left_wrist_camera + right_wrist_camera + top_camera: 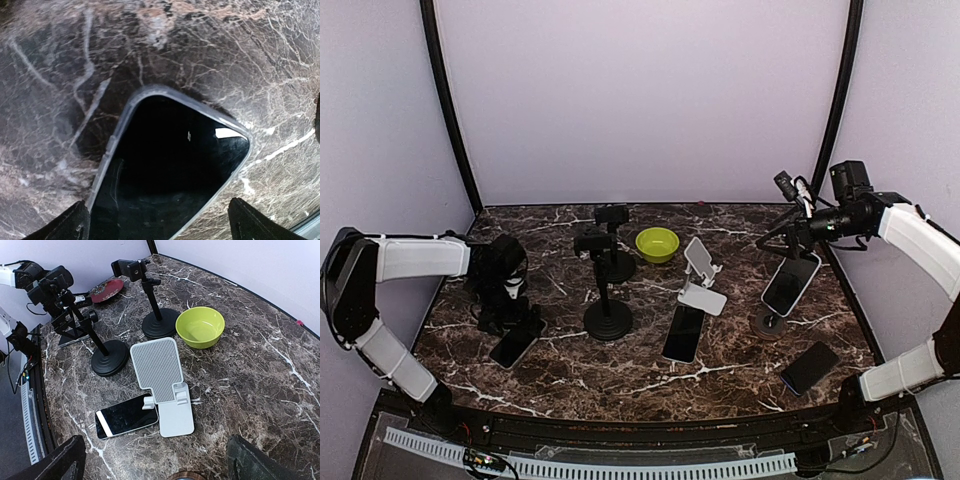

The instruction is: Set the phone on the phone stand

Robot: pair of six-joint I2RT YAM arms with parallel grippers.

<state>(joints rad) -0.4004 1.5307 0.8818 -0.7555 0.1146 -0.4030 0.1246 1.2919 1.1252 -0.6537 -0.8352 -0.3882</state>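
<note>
The dark marble counter has pale walls close against its far edge and both sides. The left tool hangs low by the left edge, jaws spread wide and gripping nothing. The right tool, raised near the far right corner, is just as wide and empty. The white phone stand sits mid-counter. The phone lies flat beneath the left tool.

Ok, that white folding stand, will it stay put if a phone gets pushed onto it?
Probably not firmly. The white stand looks thin and light, with a small flat base on the glossy table, so it may slide. Its tilted back seems hinged at the base, so a hard push might fold it. The two small front lips should help hold whatever is set there.
</note>
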